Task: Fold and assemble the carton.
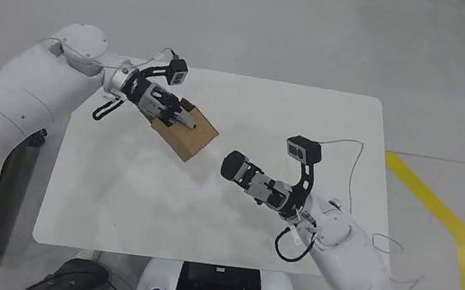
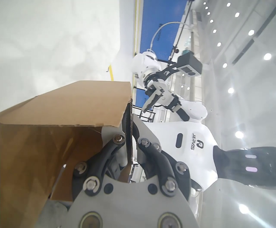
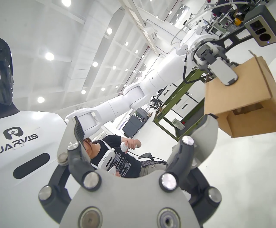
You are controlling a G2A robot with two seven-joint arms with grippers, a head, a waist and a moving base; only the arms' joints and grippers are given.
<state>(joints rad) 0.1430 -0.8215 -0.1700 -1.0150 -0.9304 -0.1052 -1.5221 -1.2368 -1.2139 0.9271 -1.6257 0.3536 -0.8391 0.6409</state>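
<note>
Carton (image 1: 192, 136): likely light, stiff cardboard, crushable; grip wall edges. Left pincer (image 2: 129, 123) clamped on one wall; right pincer (image 3: 142, 119) wide open, empty.

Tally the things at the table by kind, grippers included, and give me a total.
Carton: 1, the brown carton, one wall pinched by the left gripper.
Grippers: 2, the left gripper shut on the carton, the right gripper open and apart from it.
Table: 1, the white table.
Total: 4.
</note>
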